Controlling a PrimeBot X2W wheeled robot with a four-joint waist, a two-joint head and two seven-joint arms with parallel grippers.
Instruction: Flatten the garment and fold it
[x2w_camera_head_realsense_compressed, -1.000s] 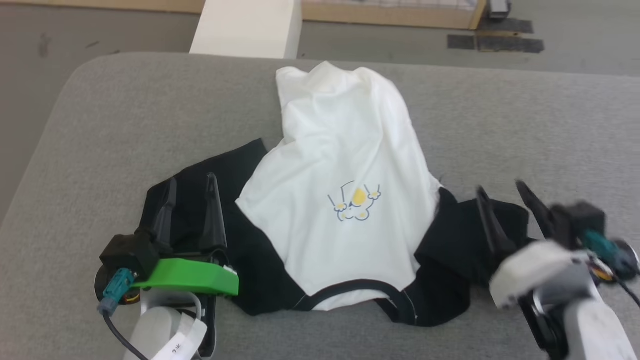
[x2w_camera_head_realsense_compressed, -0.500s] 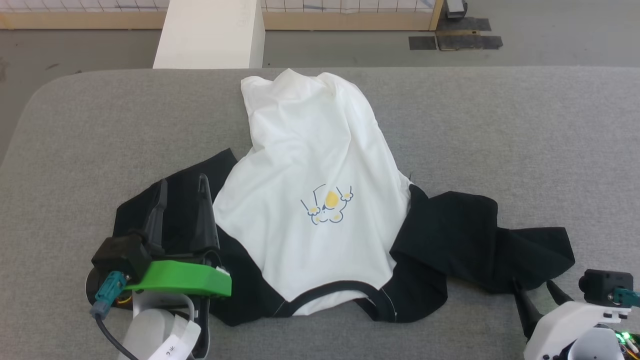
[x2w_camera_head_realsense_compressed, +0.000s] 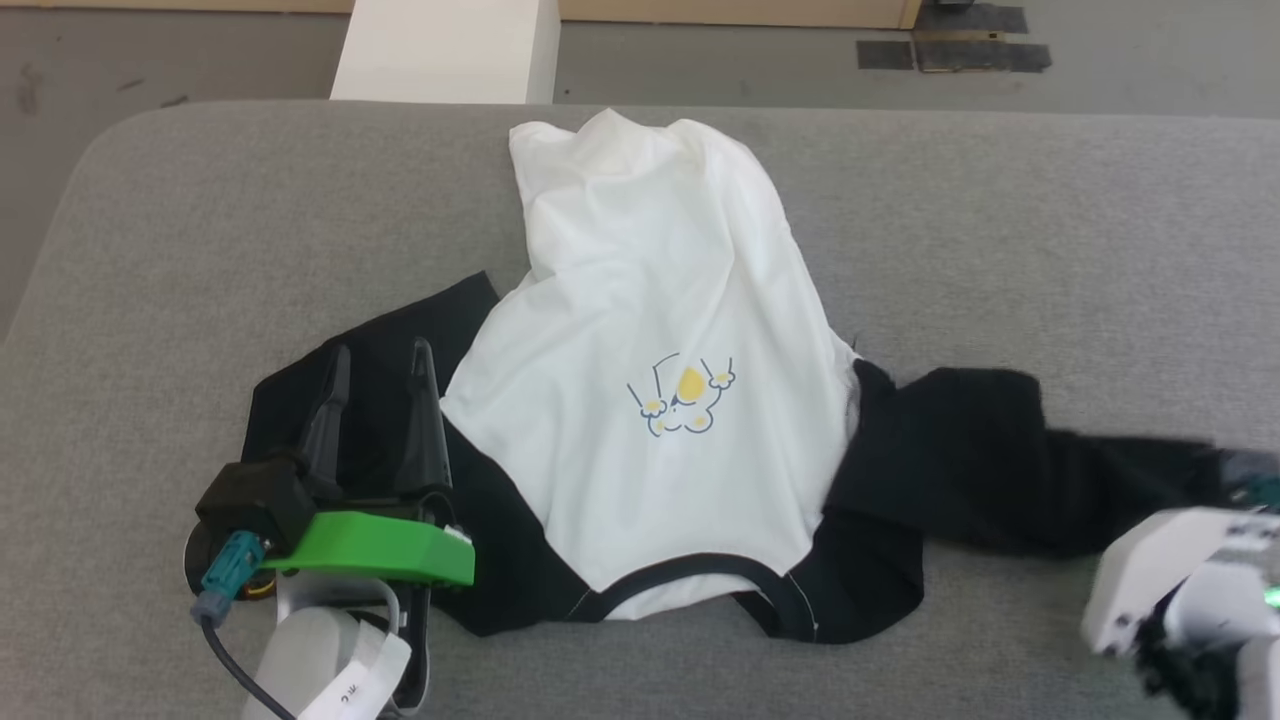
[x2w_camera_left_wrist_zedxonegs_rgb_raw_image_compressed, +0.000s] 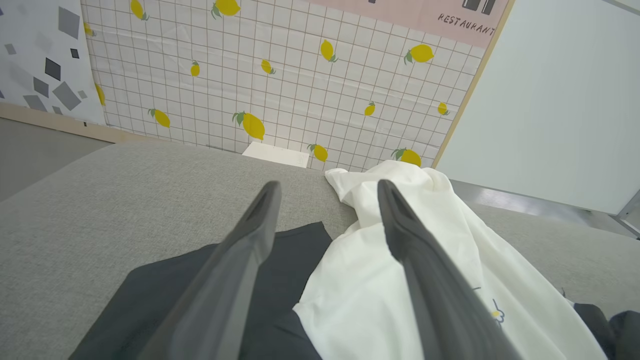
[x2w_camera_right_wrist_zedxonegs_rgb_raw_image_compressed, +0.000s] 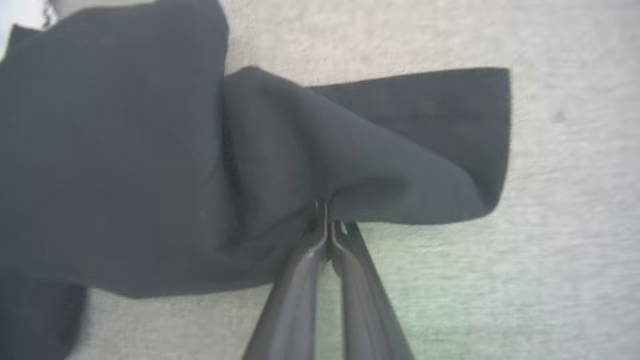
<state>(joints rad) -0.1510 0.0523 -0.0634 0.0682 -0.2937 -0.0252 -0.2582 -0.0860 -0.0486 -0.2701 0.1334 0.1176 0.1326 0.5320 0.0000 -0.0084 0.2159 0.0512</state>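
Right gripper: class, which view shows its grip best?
The right wrist view: the right gripper is shut on the black sleeve of the garment. The head view blurs its pale body, lower right. The left wrist view looks along the left gripper.

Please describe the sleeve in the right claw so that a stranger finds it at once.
On the wide grey cushion lies a white garment with two black sleeves. Take the right sleeve, stretched toward the cushion's right edge. Unlike the left sleeve, its edge is pinched in the shut right claw.
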